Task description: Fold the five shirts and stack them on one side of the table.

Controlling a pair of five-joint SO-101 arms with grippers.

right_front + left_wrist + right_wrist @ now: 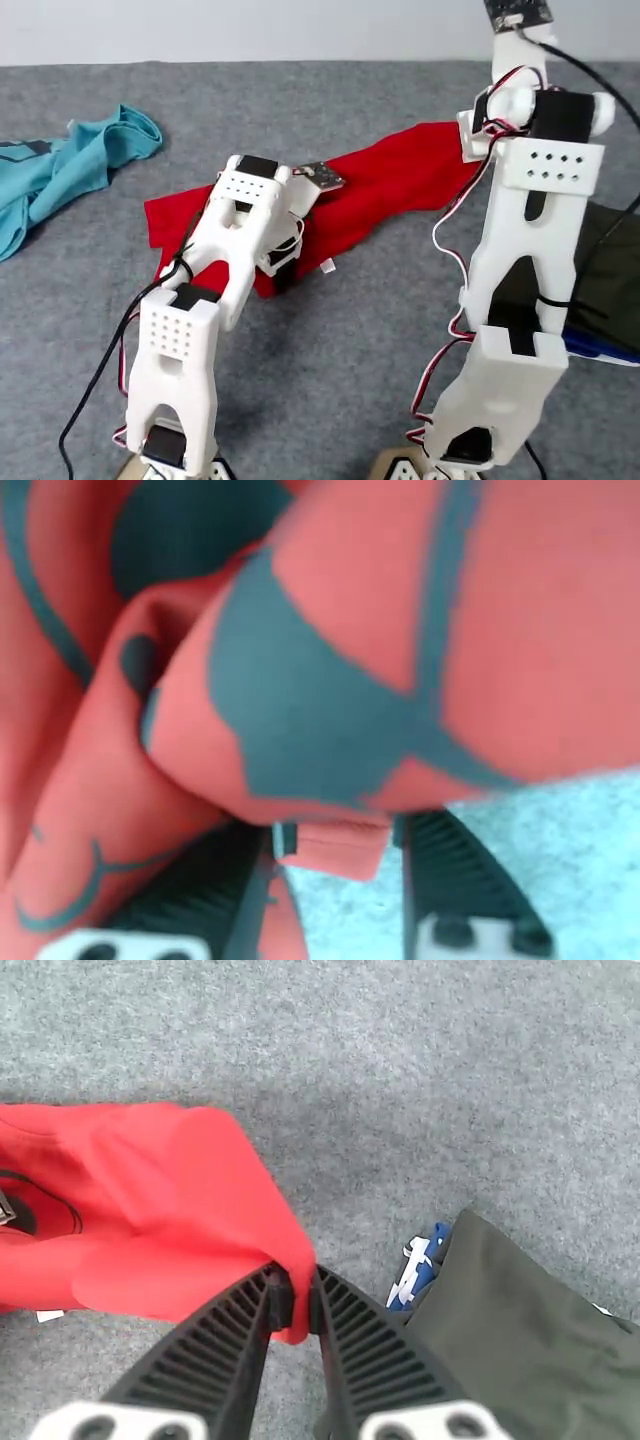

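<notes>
**Item 1: left gripper** [335,830]. Its two dark ribbed fingers are part open around a folded hem of the red shirt [390,185], and the fold fills the gap between them. Directly beyond the fingertips the cloth bunches in loose folds and carries a dark printed graphic.

**Item 2: right gripper** [297,1278]. Its jaws are pinched tight on one end of the same red shirt, with only a thin edge of fabric between the tips.

**Item 3: red shirt.** It stretches as a long band from the left gripper across to the right gripper. It rests on the grey table [350,350] for most of that length. A small white tag [325,266] shows at its edge, just beside the left gripper.

**Item 4: dark green shirt** [520,1330]. It lies flat near the right gripper, on the side turned away from the left gripper and back toward that arm's base. It is apart from the red shirt.

**Item 5: blue and white garment** [420,1260]. It peeks out from under the dark green shirt's edge on the side facing the right gripper.

**Item 6: teal shirt** [70,165]. It is crumpled and unfolded. It lies well apart from the left gripper on its outer side, and farthest from the right gripper.
</notes>
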